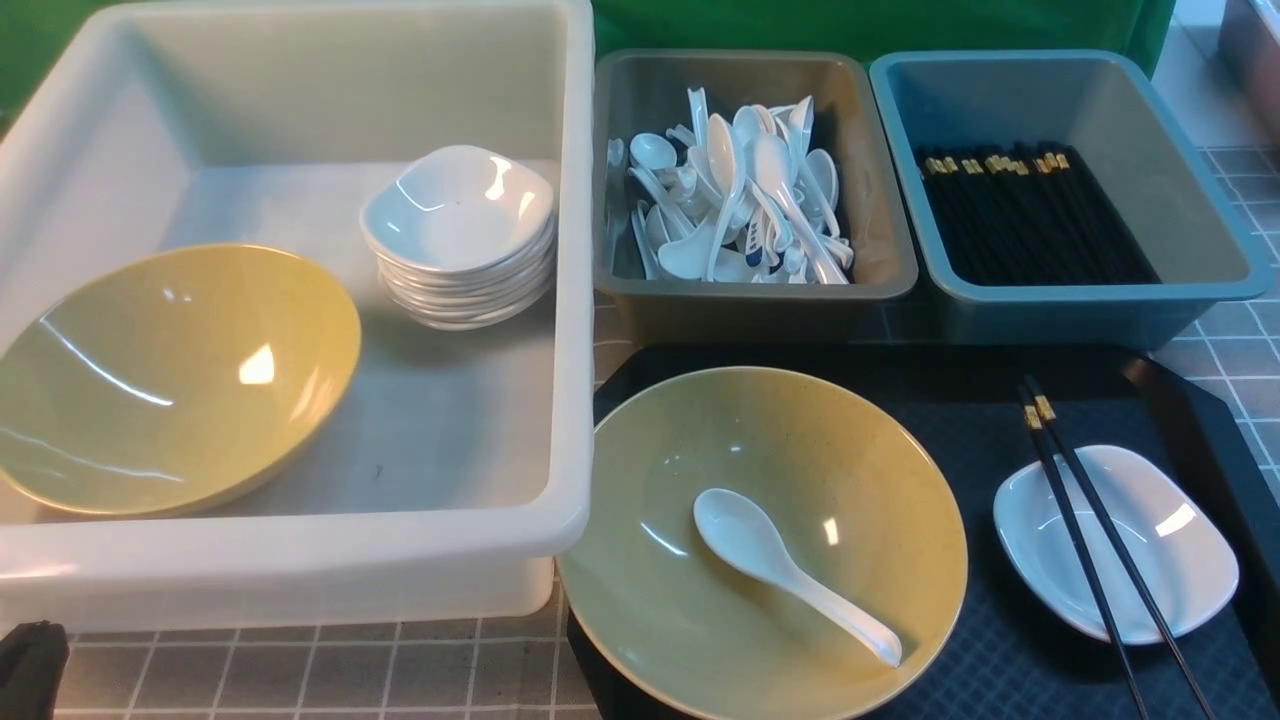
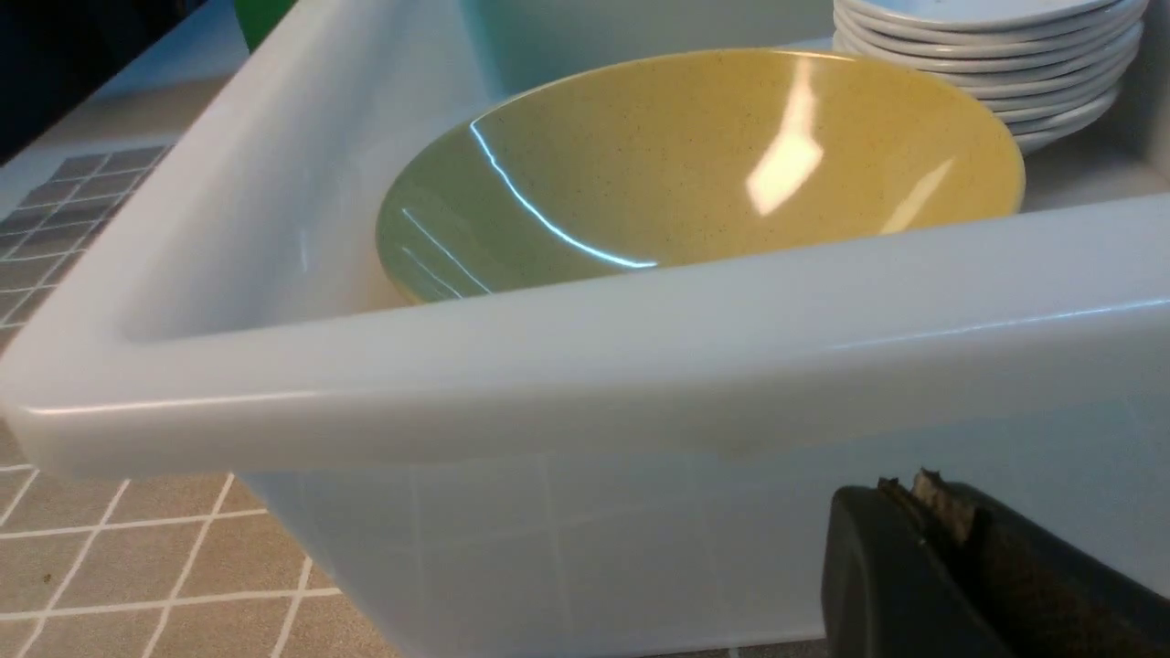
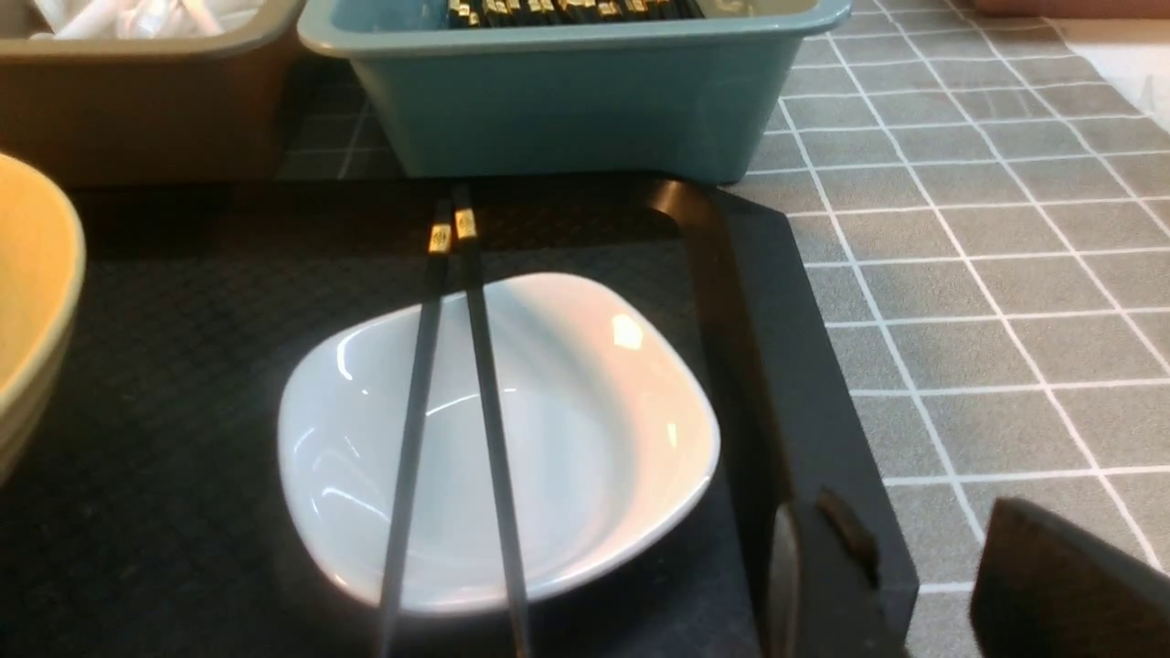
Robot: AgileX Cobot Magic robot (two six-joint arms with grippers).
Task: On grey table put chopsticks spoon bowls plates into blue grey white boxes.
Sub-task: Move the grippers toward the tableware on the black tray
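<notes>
Our left claw sits closed on nothing, just beside the white box. Our right claw stands open over the edge of the dark tray. On that tray, a spoon lies in a yellow bowl, and chopsticks rest across a white plate.

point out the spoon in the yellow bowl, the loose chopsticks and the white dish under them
spoon (image 1: 745, 535): front view, on its scoop
loose chopsticks (image 3: 489, 402): right wrist view, shaft of one stick
white dish (image 3: 585, 429): right wrist view, bare inner floor
</notes>
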